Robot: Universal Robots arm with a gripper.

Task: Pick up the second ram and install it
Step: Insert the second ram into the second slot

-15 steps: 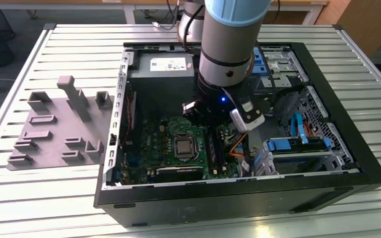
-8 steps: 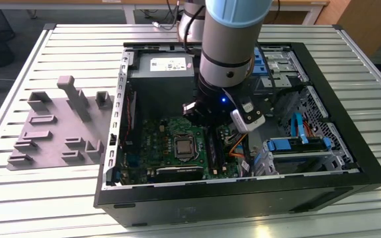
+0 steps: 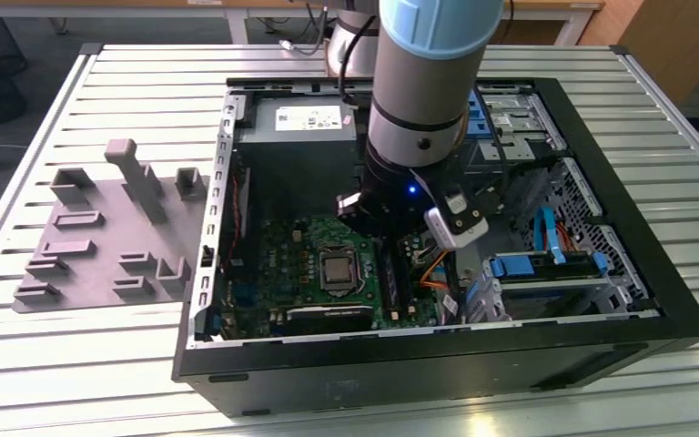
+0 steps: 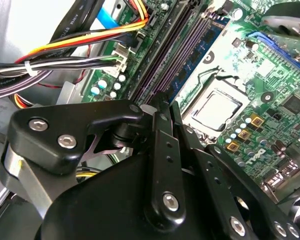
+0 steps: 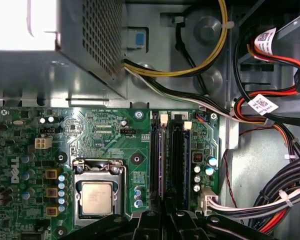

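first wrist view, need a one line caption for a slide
Gripper poised over the black memory slots on the green motherboard, beside the bare processor in an open computer case.

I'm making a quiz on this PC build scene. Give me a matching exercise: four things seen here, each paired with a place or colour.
Things:
1. gripper
2. processor
3. grey holder blocks
4. power supply

Descriptions:
A. silver square in the motherboard's socket
B. outside the case, at the exterior view's left
C. black, low over the memory slots
D. grey box at the case's far end, white label on top

Pairs: 1-C, 2-A, 3-B, 4-D
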